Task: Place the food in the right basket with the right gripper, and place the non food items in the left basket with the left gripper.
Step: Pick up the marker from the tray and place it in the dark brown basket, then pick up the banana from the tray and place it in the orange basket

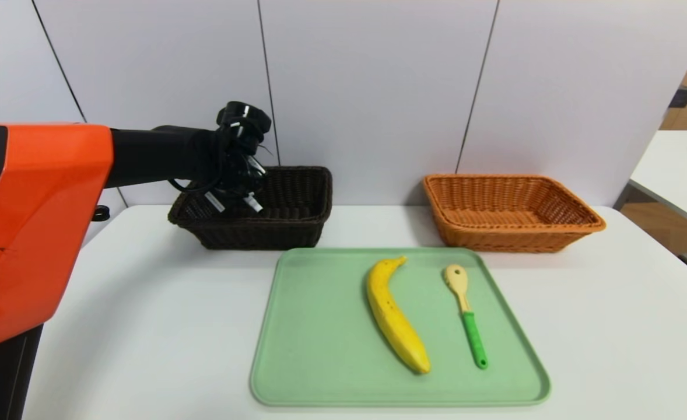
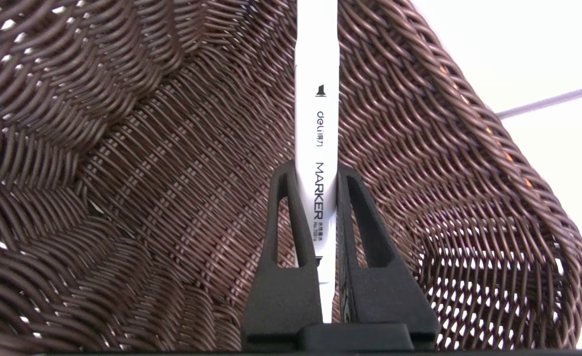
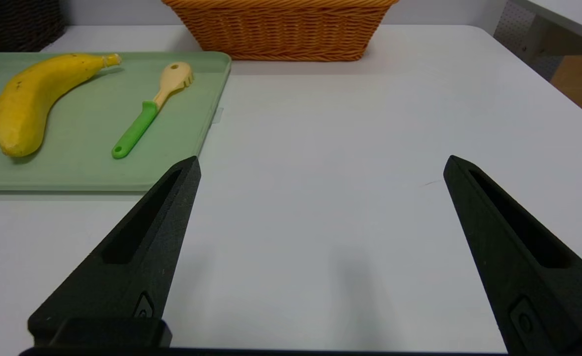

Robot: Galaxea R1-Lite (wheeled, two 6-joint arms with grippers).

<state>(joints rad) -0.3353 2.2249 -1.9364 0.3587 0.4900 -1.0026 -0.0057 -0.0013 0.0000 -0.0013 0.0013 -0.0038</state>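
My left gripper (image 1: 243, 195), on the orange-shelled arm, hangs over the left basket (image 1: 297, 201), which is dark brown. It is shut on the white marker (image 2: 316, 99), whose ends stick out either side of the fingers (image 1: 254, 204). In the left wrist view the gripper (image 2: 315, 170) looks down into that basket's weave (image 2: 147, 173). The banana (image 1: 393, 315) and the green-handled spoon (image 1: 466, 312) lie side by side on the green tray (image 1: 320, 350). The right basket (image 1: 512, 213), orange, holds nothing I can see. My right gripper (image 3: 321, 160) stands open low over bare table, right of the tray, and is outside the head view.
The white table (image 1: 157, 303) carries the tray in front and both baskets at the back by the grey wall. A second white table (image 1: 676, 175) stands off to the right. In the right wrist view the banana (image 3: 34, 94), spoon (image 3: 147, 111) and orange basket (image 3: 281, 29) lie ahead.
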